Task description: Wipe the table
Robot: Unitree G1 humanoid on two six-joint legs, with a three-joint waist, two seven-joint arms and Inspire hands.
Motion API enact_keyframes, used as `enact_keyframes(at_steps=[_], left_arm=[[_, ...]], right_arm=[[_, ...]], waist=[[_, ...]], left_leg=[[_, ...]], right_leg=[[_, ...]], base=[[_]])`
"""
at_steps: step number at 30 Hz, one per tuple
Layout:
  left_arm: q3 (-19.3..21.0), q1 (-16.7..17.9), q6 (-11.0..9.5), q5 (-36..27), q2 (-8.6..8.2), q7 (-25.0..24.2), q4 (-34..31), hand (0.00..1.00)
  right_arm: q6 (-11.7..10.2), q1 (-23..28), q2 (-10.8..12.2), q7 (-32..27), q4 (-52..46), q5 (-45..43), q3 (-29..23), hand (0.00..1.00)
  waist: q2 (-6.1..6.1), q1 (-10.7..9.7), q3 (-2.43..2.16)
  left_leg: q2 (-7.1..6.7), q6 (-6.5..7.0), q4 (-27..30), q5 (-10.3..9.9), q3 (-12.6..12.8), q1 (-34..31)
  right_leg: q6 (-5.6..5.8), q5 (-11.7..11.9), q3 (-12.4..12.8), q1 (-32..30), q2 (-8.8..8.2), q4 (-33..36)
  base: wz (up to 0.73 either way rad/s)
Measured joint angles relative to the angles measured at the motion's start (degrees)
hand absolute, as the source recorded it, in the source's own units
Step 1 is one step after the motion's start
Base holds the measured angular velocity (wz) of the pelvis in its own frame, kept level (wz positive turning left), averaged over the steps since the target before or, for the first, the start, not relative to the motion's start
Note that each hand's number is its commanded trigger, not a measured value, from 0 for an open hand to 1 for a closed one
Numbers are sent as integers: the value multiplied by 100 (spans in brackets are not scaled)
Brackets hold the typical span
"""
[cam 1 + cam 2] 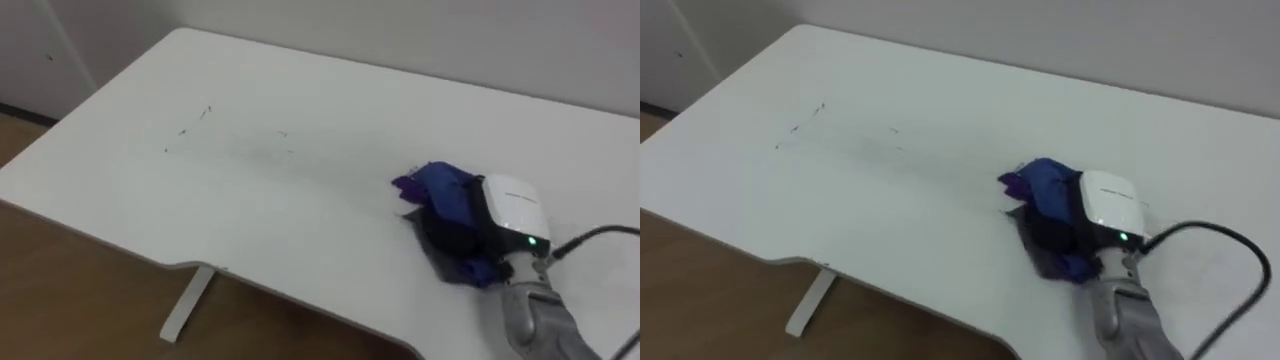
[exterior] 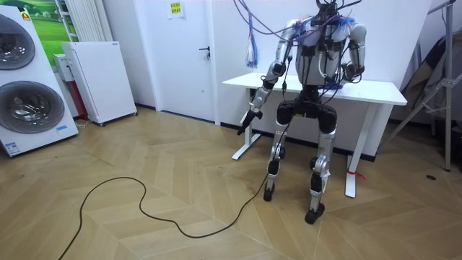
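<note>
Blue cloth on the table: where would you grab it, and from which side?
Probably its bunched-up hump, from straight above: the blue cloth lies crumpled on the flat white table, its edges low against the top. The right hand rests on it that way.

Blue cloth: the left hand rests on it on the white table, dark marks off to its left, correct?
No: the left eye view shows the right hand on the blue cloth; the left hand hangs at the robot's side. The white table and dark marks to the left are as stated.
</note>
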Motion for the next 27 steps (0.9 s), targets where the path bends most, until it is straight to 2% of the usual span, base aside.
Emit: enact_keyframes(at_steps=[1, 5, 9, 10, 11, 12, 14, 17, 19, 20, 22, 23, 25, 27], left_arm=[[95, 12, -1, 73, 0, 22, 4, 0], [201, 27, -31, 87, -7, 76, 28, 0], [192, 32, -31, 138, -20, 71, 23, 0], [190, 32, -34, 133, -20, 71, 20, 0], [164, -4, -27, 130, -19, 74, 18, 0], [120, 4, -17, 129, -20, 76, 17, 0], [-102, 10, 47, 109, -47, 75, 6, 0], [-309, 9, 102, 7, -57, 74, -2, 0], [-318, -10, 93, 8, -90, 72, -3, 0], [-317, -16, 90, 8, -93, 72, -3, 0], [-313, -16, 91, 6, -93, 73, -3, 0], [-313, -71, 91, 8, -93, 73, -3, 0], [-314, -111, 90, 7, -94, 73, -3, 0], [-311, -136, 88, 7, -97, 77, -3, 0]], right_arm=[[-46, 135, -16, -135, 114, 14, -200, 100], [-49, 350, -60, -306, 402, 268, -647, 100], [-41, 347, -110, -308, 559, 402, -757, 100], [-33, 326, -125, -306, 575, 503, -758, 87], [8, 323, -129, -289, 586, 571, -747, 23], [45, 318, -127, -276, 576, 588, -715, 0], [261, 245, -130, -236, 488, 674, -563, 0], [524, 238, -173, 30, 152, 682, -341, 0], [579, 237, -176, 117, -20, 680, -233, 0], [626, 237, -176, 153, -163, 677, -136, 0], [628, 237, -172, 171, -317, 660, -26, 0], [628, 236, -163, 178, -411, 660, 16, 0], [628, 236, -156, 174, -522, 651, 62, 0], [628, 236, -120, 139, -575, 568, 93, 0]], waist=[[-23, -41, -22], [-29, -93, -36], [-10, -86, -43], [13, -56, -45], [8, -20, -38], [7, 3, -36], [41, 33, -32], [25, 41, -23], [33, 55, -10], [39, 64, 17], [38, 62, 32], [41, 68, 60], [59, 74, 85], [57, 72, 87]], left_leg=[[-7, 1, -11, 0, -22, 34], [-9, 15, -20, 9, -35, 138], [-19, 40, 28, 27, -107, 102], [-19, 39, 40, 27, -149, 96], [-20, 24, 26, 17, -178, 101], [-20, 23, 31, 17, -183, 99], [-20, 42, 20, 35, -184, 93], [-19, 60, -29, 58, -169, 116], [-19, 59, -36, 60, -138, 146], [-16, 59, -70, 60, -105, 179], [-15, 57, -124, 59, -77, 195], [-15, 56, -138, 58, -71, 194], [-15, 55, -174, 58, -62, 191], [-14, 55, -213, 58, -38, 193]], right_leg=[[6, 4, -4, 55, -2, 0], [7, 4, -6, 157, -1, -10], [24, -7, -5, 155, 10, -47], [26, -8, 11, 155, 24, -52], [29, -11, 40, 150, 35, -73], [30, -12, 44, 147, 37, -73], [28, -11, 63, 117, 36, -54], [5, 5, 129, 87, 47, -56], [2, 22, 167, 83, 53, -49], [1, 23, 200, 80, 52, -50], [1, 23, 209, 67, 48, -63], [1, 23, 213, 51, 48, -63], [1, 23, 215, 23, 48, -62], [1, 23, 220, -9, 45, -62]], base=[[12], [2], [-7], [-4], [-5], [-5], [-2], [-9], [-12], [-13], [-8], [-4], [-4], [-7]])
